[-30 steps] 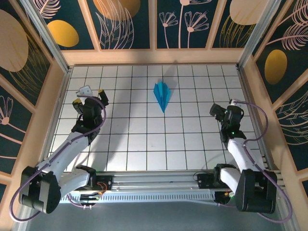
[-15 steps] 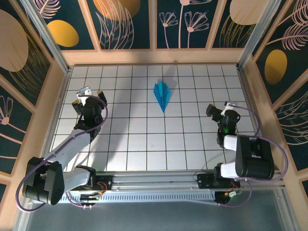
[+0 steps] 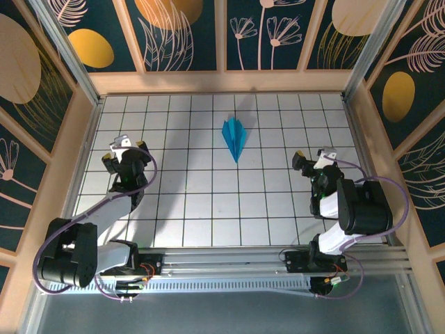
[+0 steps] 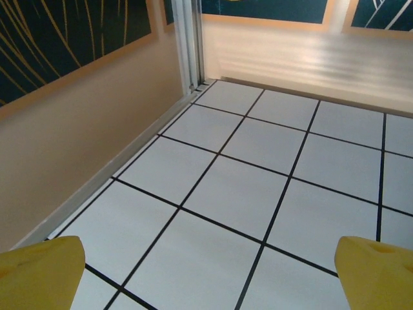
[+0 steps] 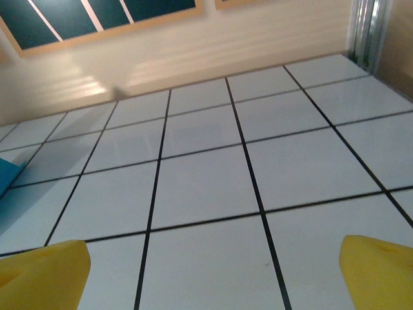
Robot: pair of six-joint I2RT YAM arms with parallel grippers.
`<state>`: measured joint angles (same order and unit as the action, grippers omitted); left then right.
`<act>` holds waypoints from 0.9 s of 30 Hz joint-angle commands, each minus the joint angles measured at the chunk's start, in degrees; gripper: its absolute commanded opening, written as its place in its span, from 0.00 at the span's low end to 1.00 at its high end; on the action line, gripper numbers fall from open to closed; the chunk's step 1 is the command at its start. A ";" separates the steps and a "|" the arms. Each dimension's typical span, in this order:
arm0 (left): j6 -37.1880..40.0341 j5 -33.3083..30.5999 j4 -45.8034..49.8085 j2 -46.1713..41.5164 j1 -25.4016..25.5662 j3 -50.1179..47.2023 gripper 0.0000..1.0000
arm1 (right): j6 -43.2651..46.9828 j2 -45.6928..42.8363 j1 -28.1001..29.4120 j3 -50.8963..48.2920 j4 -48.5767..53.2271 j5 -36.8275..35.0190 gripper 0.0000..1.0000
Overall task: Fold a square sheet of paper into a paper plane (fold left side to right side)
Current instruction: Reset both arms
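I'm seeing left jaws, right jaws gaping empty; paper plane (image 3: pixel 234 138) between, well apart; judging it featherlight, crushable, wanting gentle centre-crease pinch.

We are seeing the paper plane (image 3: pixel 234 138) lying on the white gridded surface (image 3: pixel 208 202), its point facing our bases. Our left pincer (image 3: pixel 125 151) and right pincer (image 3: pixel 311 158) are hovering on either side, well apart from it, jaws spread.

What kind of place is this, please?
Probably a robot test booth, not a home: a white grid-tiled table, leaf-painted wall panels closing it in, and a left arm and right arm bolted at its near edge.
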<state>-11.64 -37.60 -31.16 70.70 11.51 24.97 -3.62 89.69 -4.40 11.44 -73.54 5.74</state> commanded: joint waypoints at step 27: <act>9.63 11.99 -48.68 9.06 -3.57 -18.17 0.99 | 1.60 0.18 0.48 0.04 -5.07 -0.42 0.99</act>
<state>-1.52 -27.62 -71.40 78.56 9.02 7.66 -3.27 89.69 -4.29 11.44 -75.31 5.69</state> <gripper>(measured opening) 0.988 0.992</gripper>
